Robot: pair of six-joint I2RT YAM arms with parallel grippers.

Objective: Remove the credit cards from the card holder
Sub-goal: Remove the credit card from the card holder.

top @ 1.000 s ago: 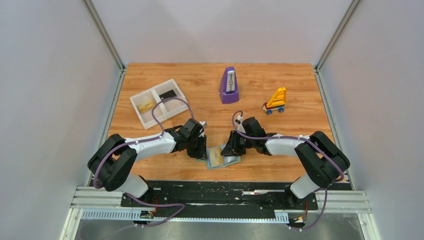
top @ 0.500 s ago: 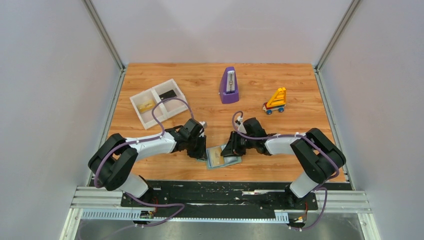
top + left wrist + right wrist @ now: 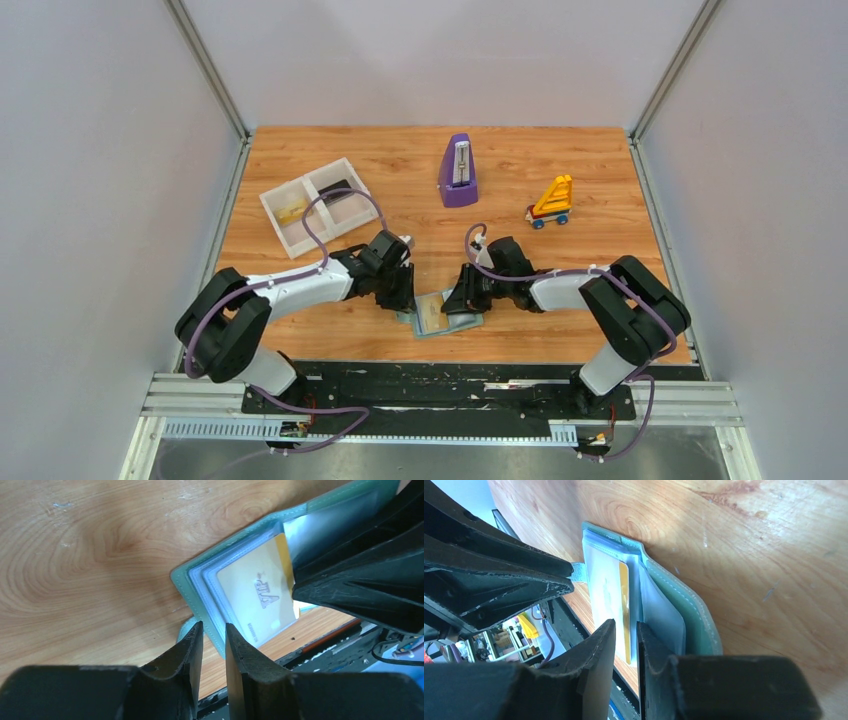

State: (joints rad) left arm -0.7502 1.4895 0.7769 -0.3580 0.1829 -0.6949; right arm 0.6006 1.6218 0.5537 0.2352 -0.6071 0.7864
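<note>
- Left gripper (image 3: 213,627) is seen at the lower centre of its own view, jaws a narrow slit apart over the corner of the card holder (image 3: 183,580); whether anything is pinched cannot be told.
- Right gripper (image 3: 625,625) is likewise nearly closed, with the edge of the gold card (image 3: 624,600) running into the slit; a firm hold cannot be confirmed.
- The card holder is found lying open on the table (image 3: 370,150), low in the centre of the overhead view, between both grippers and close to the near edge.
- Should a clear sleeve (image 3: 601,590) be caught along with the gold card, the whole card holder could be dragged or lifted instead of the card being freed.
- Should that corner not be pinned, the card holder could be slid toward the table edge and tipped off.
- A thin card taken by its edge could be bent, or let slip and dropped.
- Grippers crowded this tightly could be knocked together.
</note>
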